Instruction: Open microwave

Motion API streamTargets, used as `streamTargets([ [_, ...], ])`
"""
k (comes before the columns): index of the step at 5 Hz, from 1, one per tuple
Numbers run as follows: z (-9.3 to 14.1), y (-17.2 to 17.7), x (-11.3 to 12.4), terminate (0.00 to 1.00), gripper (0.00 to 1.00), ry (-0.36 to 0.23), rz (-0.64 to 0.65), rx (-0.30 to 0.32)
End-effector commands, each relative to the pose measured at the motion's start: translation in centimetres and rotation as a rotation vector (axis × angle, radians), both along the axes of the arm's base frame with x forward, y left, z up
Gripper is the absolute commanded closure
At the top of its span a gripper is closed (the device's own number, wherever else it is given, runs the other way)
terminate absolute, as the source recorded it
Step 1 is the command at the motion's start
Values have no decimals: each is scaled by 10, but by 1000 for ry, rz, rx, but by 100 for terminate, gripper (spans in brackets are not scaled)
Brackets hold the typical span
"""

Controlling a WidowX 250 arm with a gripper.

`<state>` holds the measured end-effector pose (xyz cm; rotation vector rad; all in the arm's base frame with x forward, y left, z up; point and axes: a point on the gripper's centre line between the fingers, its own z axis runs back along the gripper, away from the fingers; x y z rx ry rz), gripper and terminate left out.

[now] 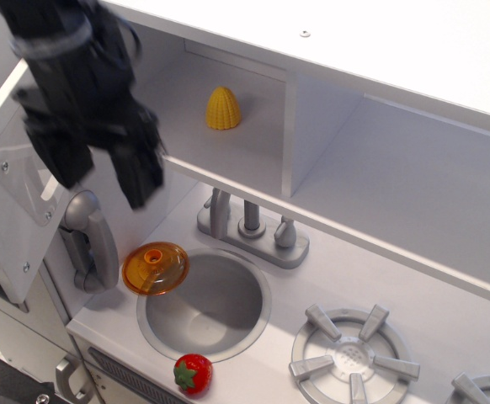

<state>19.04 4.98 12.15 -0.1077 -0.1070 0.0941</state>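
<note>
One microwave door beside pincer

The robot arm is pretty much all matte black, chunky and blocky, kinda blurry here so fine detail is lost. The upper section looks rounded with a dark cable looping off its right side. Lower down it splits into the gripper, two thick black fingers with squared-off ends. Can't make out screws or markings.

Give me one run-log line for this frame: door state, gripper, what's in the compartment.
door: swung open | gripper: open, empty, in front of the opening | compartment: corn on shelf | task: open microwave, looks done
</note>
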Motion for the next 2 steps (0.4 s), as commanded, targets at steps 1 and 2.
streamTargets([
  [1, 44, 18, 1, 0, 0, -63, 9, -38],
  [2, 44, 18, 1, 100, 0, -63, 9, -38],
])
